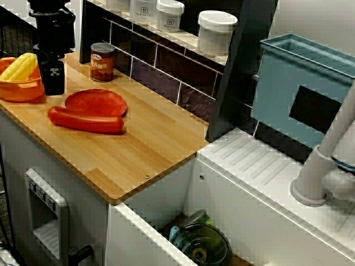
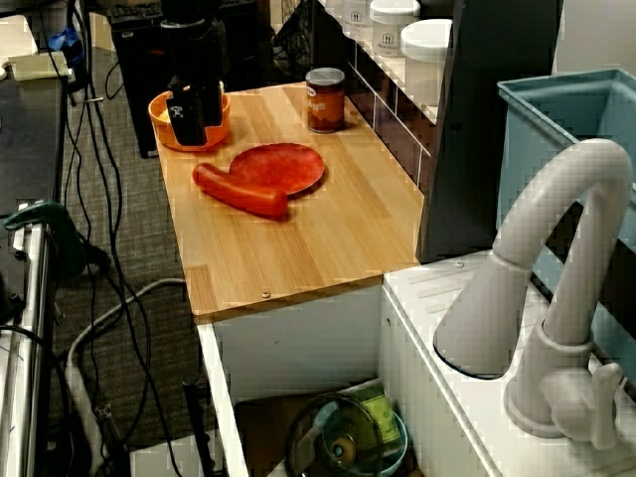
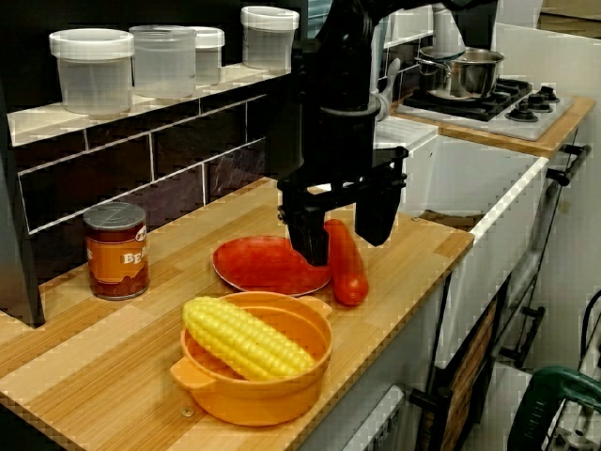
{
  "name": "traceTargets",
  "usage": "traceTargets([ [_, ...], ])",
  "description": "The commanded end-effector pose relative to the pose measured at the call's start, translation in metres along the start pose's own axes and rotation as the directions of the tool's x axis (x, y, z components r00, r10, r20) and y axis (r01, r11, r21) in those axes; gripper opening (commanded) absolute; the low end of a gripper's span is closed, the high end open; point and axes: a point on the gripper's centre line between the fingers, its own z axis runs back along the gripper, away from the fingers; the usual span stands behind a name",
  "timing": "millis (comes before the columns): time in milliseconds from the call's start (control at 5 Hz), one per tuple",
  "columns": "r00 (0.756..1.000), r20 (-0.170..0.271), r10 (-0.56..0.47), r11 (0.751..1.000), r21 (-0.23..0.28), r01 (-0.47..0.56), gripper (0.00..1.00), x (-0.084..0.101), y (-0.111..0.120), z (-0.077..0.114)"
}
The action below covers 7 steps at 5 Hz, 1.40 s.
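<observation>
My black gripper (image 3: 346,225) hangs open over the wooden counter (image 1: 150,144), with nothing between its fingers. It is between an orange bowl (image 3: 254,390) holding a yellow corn cob (image 3: 246,338) and a red plate (image 3: 258,263). A red sausage (image 3: 347,268) lies along the plate's front edge, partly on it. In the view from the sink side the gripper (image 1: 54,87) stands just right of the bowl (image 1: 19,91) and left of the plate (image 1: 94,101). In the view over the tap the gripper (image 2: 195,134) covers part of the bowl (image 2: 161,124).
A brown can (image 1: 102,62) stands by the tiled back wall. White-lidded jars (image 1: 216,30) line the shelf above. A sink (image 2: 298,348) beyond the counter's end holds a glass lid (image 2: 343,442). A white tap (image 2: 556,298) and a blue rack (image 1: 302,88) stand nearby.
</observation>
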Motion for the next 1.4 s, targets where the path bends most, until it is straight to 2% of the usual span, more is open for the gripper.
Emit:
traceTargets([
  [0,0.979,0.041,-0.201,0.977,0.078,0.197,1.0,0.003,-0.005,0.018],
  [400,0.964,0.059,-0.258,0.964,0.078,0.253,1.0,0.003,-0.015,0.014],
  [800,0.97,0.05,-0.237,0.969,0.076,0.233,1.0,0.004,-0.021,0.007],
  [1200,0.962,0.044,-0.269,0.958,0.115,0.262,1.0,0.01,-0.038,-0.009],
])
